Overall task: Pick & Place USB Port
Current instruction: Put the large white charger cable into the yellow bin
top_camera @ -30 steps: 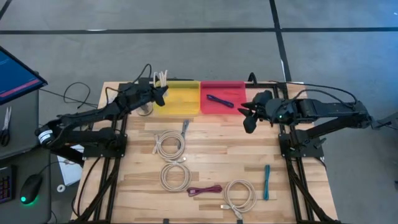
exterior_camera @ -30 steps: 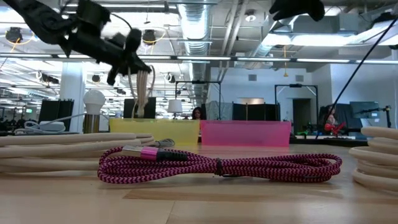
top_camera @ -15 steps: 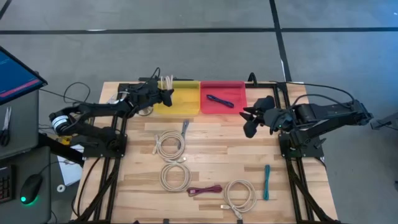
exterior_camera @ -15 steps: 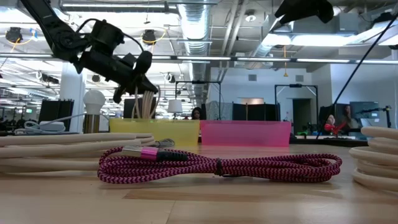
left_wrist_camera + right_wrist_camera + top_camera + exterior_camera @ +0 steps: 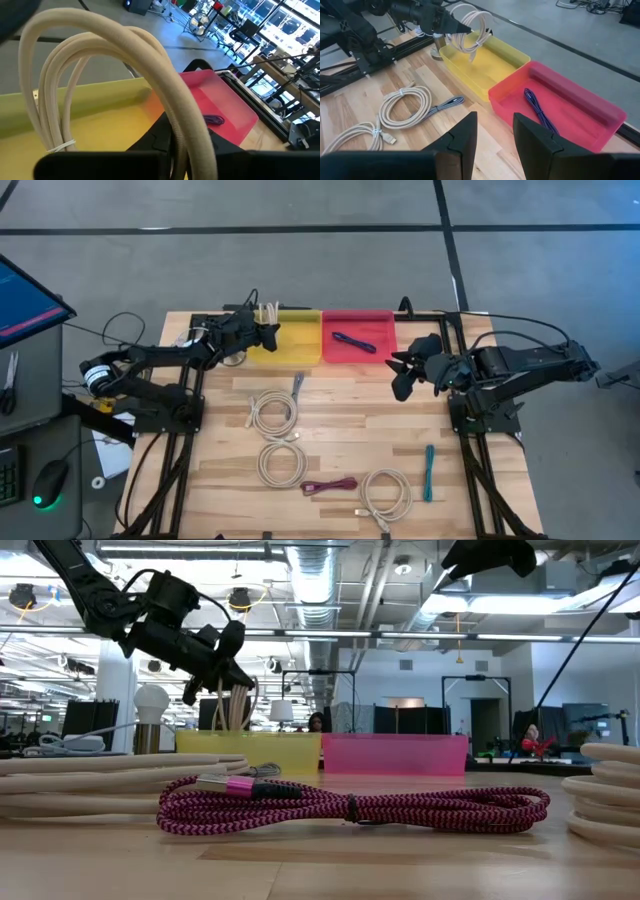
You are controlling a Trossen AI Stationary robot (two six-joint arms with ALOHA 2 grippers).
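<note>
Cream cable (image 5: 470, 27) hangs from left gripper (image 5: 268, 332), apparently over yellow bin (image 5: 290, 350).

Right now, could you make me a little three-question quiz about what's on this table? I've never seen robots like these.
1. True or false: the left hand holds a cream cable over the yellow bin.
2. What lies in the pink bin? A) a purple cable B) a teal cable C) nothing
3. Fill in: the right hand hangs over the table with its fingers ____.

Key
1. True. The cream loops hang from the hand above the yellow bin.
2. A. The purple cable lies inside; the teal cable is out on the table.
3. Open, and holding nothing.
</note>
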